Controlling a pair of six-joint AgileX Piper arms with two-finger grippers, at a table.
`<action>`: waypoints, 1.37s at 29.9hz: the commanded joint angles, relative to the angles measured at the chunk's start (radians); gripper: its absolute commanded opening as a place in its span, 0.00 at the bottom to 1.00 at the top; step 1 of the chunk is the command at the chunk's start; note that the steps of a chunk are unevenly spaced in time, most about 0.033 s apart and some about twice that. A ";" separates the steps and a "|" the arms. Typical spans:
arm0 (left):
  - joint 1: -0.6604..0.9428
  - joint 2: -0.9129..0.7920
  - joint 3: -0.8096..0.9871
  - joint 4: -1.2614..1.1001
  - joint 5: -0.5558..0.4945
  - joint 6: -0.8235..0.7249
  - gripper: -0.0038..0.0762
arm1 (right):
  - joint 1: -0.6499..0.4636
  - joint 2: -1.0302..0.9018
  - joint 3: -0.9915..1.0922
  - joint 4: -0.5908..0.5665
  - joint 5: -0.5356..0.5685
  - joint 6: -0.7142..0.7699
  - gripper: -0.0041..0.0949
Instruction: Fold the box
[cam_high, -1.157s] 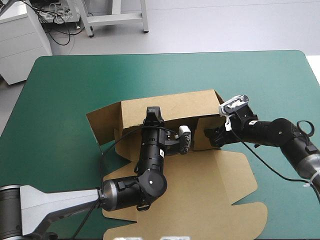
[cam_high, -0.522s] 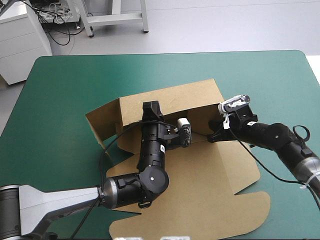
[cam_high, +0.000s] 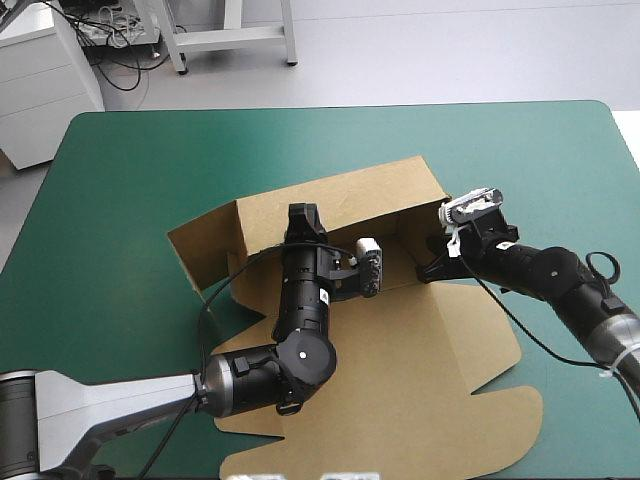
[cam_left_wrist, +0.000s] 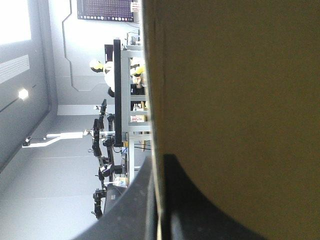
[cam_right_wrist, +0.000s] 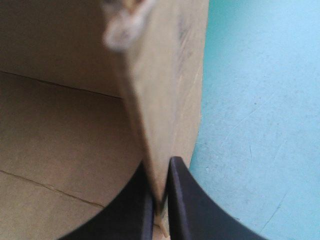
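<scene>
right end effector (cam_right_wrist: 160, 167) and box (cam_high: 400, 350) farther back

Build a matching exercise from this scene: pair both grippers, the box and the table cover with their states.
1. left gripper of two black fin-shaped fingers
2. right gripper of two black fin-shaped fingers
3. brown cut-board box
4. teal-green table cover

A. walls raised, lid flat
B. shut on the box's right end wall
C. lies under the box
D. shut on the box's long wall

Pairs: 1-D, 2-B, 3-A, 4-C.
</scene>
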 joint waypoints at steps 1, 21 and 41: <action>-0.007 -0.038 -0.027 0.056 -0.054 0.017 0.01 | 0.004 -0.028 -0.032 0.073 -0.018 -0.009 0.02; -0.028 -0.038 -0.027 0.069 -0.098 0.019 0.64 | 0.004 -0.028 -0.032 0.087 -0.100 0.001 0.02; -0.235 -0.038 -0.027 0.051 0.028 0.021 0.57 | 0.004 0.090 -0.137 0.120 -0.203 0.001 0.02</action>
